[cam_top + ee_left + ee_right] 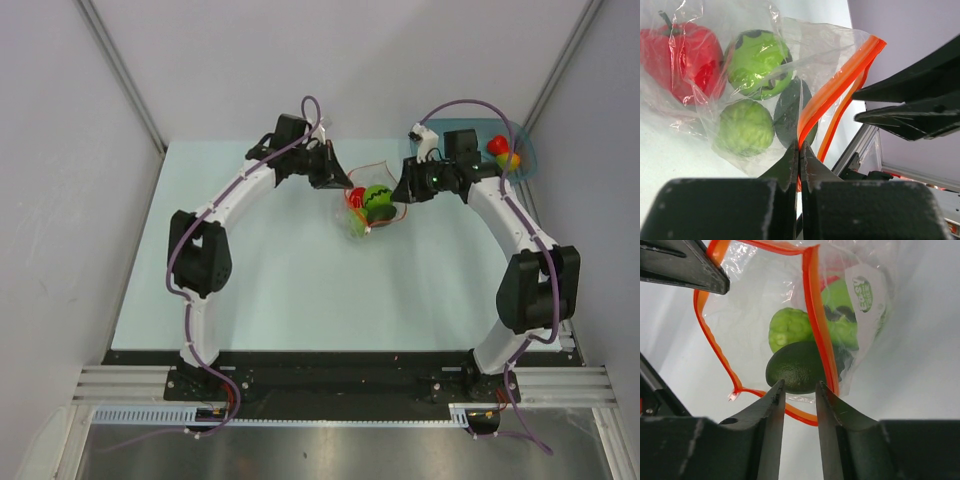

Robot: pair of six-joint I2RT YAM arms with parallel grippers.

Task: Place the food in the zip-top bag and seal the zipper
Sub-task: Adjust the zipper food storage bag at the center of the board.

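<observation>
Camera above: the zip-top bag (370, 208) is part-filled, with more food (498, 146) on the tray (531, 158) to its right. Left wrist: left gripper (799, 160) clamped on the zipper (840, 82); I'd hold firm. Right wrist: right gripper (797, 390) narrowly parted, empty, at the bag's mouth; I'd retreat straight.

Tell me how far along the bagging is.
Done: a red piece, a striped green ball, a pale green ball and the avocado lie in the zip-top bag. In hand: the left gripper pinches the zipper at the open mouth; the right gripper is open by the avocado. Left: a second red piece and an orange-yellow piece on the teal tray, then sealing.
</observation>
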